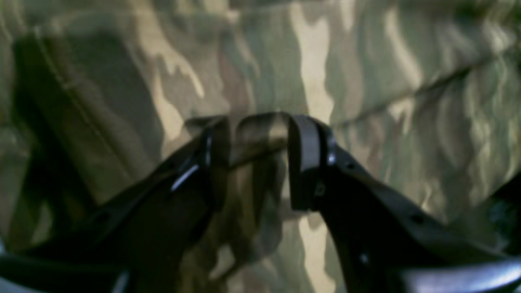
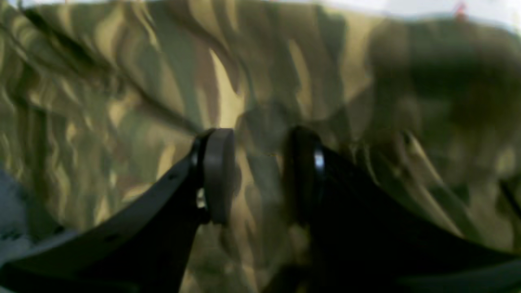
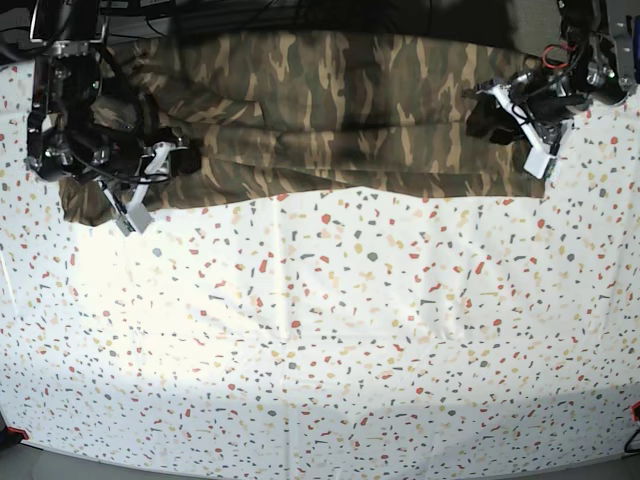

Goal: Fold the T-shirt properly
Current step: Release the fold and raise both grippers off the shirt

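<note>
Both arms hover over cloth at once: left gripper (image 1: 258, 158) and right gripper (image 2: 260, 175) each have jaws part open above the T-shirt (image 3: 330, 110), stretched across the top of the speckled tabletop (image 3: 320, 340), likely to carry one edge evenly.

Both wrist views I'm getting are dim, soft and blurred; the T-shirt (image 1: 366, 81) print smears, and gripper shadows fall on it. Base view is sharper, with a bright washed-out patch on the table (image 3: 150, 290) and fisheye bending at the edges.
</note>
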Motion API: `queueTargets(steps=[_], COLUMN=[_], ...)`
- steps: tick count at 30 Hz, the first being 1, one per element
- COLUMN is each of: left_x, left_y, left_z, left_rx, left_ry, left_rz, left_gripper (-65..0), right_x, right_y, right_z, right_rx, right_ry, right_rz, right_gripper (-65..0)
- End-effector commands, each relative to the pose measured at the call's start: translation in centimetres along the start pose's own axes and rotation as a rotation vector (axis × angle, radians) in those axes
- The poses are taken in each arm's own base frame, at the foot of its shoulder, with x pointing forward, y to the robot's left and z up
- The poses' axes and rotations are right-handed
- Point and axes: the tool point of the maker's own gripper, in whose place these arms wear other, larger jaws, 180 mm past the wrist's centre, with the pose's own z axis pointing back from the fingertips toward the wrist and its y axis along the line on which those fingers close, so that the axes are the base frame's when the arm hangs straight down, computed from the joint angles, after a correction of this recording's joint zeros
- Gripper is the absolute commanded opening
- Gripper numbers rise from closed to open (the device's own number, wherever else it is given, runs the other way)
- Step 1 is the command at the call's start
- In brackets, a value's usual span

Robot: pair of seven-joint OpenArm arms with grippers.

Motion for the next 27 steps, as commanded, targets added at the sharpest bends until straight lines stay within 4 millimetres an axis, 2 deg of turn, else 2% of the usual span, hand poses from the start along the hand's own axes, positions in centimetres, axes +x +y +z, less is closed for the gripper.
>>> queueTargets(steps=[1, 5, 7, 12, 17, 20, 22, 27], left_x=[-0.9, -3.1, -3.4, -2.5, -1.5, -1.1, -1.2, -1.6], left_y=[0.9, 2.7, 3.6, 4.4, 4.9, 4.9, 4.9, 4.8], left_z=[-0.2, -1.5, -2.2, -3.2, -3.4, -3.5, -3.4, -3.4], left_rx=[0.029, 0.042, 0.05, 0.048, 0.069, 0.068, 0.065, 0.063], left_ry=[0.034, 0.099, 0.117, 0.121, 0.114, 0.107, 0.115, 0.13], left_rz=[0.01, 0.083, 0.106, 0.13, 0.101, 0.099, 0.102, 0.105], left_gripper=[-42.0, -42.0, -42.0, -42.0, -42.0, -42.0, -42.0, -42.0], right_x=[0.0, -1.0, -1.3, -1.8, -0.5, 1.6, 4.2, 10.1], right_y=[-0.8, -2.0, -2.2, -3.1, -5.0, -5.4, -4.6, -1.6], right_z=[0.3, -1.1, -1.9, -3.5, -4.4, -4.4, -3.7, 0.3], right_rx=[-0.042, -0.115, -0.115, -0.097, -0.102, -0.097, -0.047, 0.041], right_ry=[-0.006, -0.023, -0.023, 0.014, 0.003, -0.05, -0.139, -0.322], right_rz=[0.029, 0.068, 0.067, 0.016, -0.044, -0.054, -0.08, -0.031], right_gripper=[-40.4, -40.4, -40.4, -40.4, -40.4, -40.4, -40.4, -40.4])
